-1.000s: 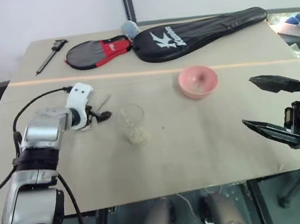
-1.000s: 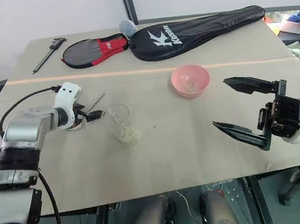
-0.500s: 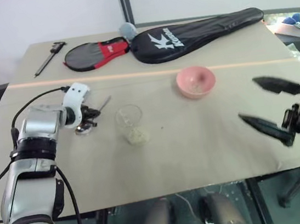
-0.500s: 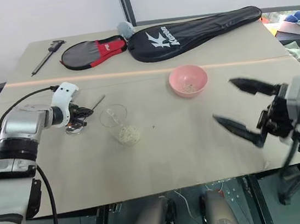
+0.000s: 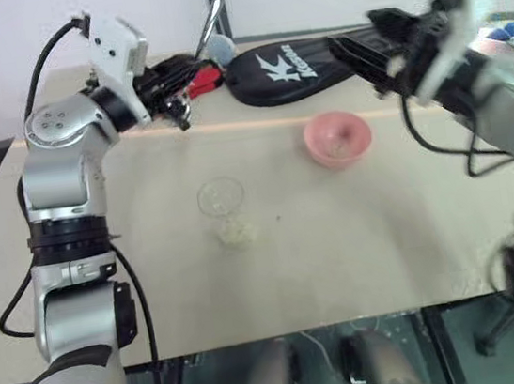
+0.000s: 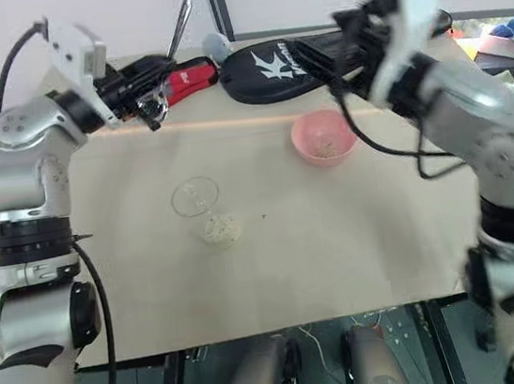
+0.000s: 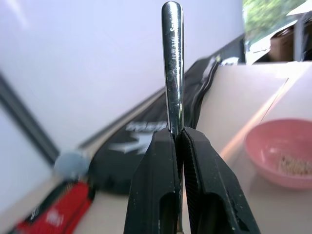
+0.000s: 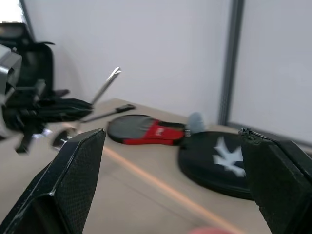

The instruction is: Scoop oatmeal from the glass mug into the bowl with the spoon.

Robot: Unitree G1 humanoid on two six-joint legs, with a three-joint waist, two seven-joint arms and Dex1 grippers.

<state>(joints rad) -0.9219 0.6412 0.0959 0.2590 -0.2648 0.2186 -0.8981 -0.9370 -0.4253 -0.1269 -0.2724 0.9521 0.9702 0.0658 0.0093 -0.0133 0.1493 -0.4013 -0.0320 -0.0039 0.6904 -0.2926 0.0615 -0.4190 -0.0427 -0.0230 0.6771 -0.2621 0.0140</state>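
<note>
Spoon: clamped between the shut fingers of the left gripper, raised above the far left part of the table. Handle sticks up and away past the fingertips; the small shiny bowl end hangs below the gripper, near the orange line across the table.

Glass mug: upright on the table, left of centre, clear of both grippers. Oatmeal: a pale heap showing at the mug's near side.

Bowl: pink, right of the mug and a little farther back, apart from it, with a few flakes inside.

Right gripper: raised over the far side of the table, above and behind the bowl, fingers spread wide, holding nothing.

Far edge: black racket cover, a red-and-black cover to its left.
</note>
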